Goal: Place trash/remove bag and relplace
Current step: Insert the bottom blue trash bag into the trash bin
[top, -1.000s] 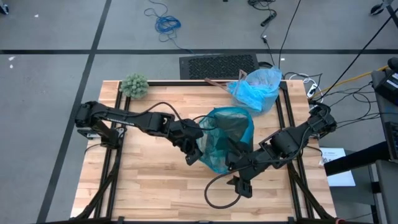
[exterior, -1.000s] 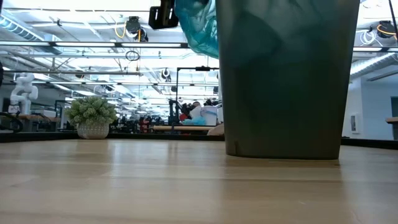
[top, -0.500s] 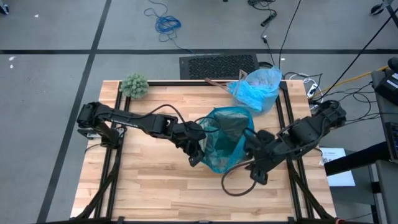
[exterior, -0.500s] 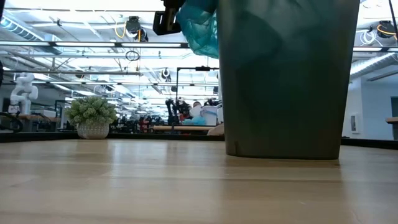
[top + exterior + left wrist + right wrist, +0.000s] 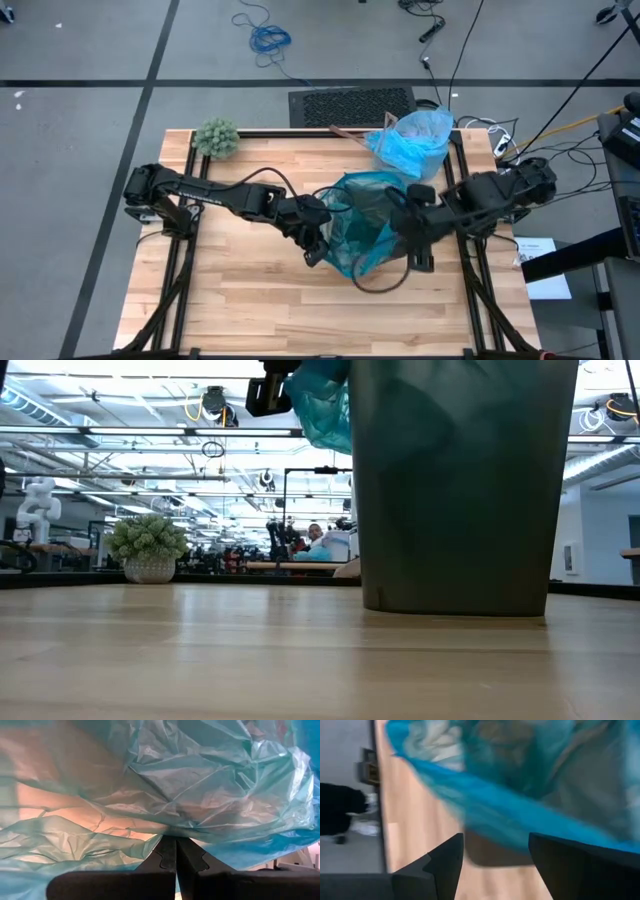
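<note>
A dark bin (image 5: 372, 212) (image 5: 460, 480) stands mid-table, and a teal-green bag (image 5: 350, 245) (image 5: 322, 400) is draped over its rim. My left gripper (image 5: 318, 240) (image 5: 176, 845) is at the bin's left side, shut on that bag's plastic. My right gripper (image 5: 398, 226) (image 5: 495, 851) is open beside the bin's right rim, with blurred teal plastic (image 5: 520, 815) just ahead of its fingers. The light sky-blue bag (image 5: 412, 142) lies bunched at the table's far right corner, and pale trash wads show faintly through it. My left gripper pinches the teal-green bag's hanging skirt (image 5: 172, 831) between its two shut fingers, at the bin's left side near the rim. How many layers are in the pinch I cannot tell. The plastic spreads in crinkled, slack folds beyond the fingertips and stays draped over the bin.
A green fuzzy ball plant (image 5: 216, 137) (image 5: 148, 545) sits at the far left corner. Black frame rails (image 5: 180, 270) run along the table's sides. Bare wood (image 5: 250, 300) lies toward the near edge. A loose cable loop (image 5: 380, 282) hangs below the right arm.
My right gripper has swung from the bin's near side up toward the far edge and now sits at the bin's right rim. The left gripper has edged slightly toward the bin and kept its hold. The teal-green bag's left skirt has shifted a little with it.
</note>
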Controlling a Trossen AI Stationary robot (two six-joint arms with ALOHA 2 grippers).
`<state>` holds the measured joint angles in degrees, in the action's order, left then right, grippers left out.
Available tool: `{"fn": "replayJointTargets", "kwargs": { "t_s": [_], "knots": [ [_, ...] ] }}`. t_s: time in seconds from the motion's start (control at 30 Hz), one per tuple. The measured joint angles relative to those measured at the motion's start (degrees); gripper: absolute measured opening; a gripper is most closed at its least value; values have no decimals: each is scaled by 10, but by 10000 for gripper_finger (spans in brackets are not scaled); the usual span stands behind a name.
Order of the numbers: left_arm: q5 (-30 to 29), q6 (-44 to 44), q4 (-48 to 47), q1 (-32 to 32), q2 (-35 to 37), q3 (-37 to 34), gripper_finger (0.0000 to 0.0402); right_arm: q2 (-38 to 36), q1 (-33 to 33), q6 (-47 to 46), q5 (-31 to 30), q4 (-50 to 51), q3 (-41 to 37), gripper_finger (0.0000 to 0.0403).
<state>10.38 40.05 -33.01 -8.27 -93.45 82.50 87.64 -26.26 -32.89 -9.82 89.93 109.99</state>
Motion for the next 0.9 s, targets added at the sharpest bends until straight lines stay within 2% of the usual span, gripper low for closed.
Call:
{"fn": "replayJointTargets", "kwargs": {
  "t_s": [0.2,0.4,0.7,0.9],
  "knots": [
    [-2,0,0,0,0,0,0,0,83,144,4,1,0,217],
    [-4,0,0,0,0,0,0,0,165,270,64,2,0,217],
    [-6,0,0,0,0,0,0,12,227,334,192,2,0,217],
    [-8,-2,0,0,0,0,0,40,229,375,212,1,0,216]
  ]
}}
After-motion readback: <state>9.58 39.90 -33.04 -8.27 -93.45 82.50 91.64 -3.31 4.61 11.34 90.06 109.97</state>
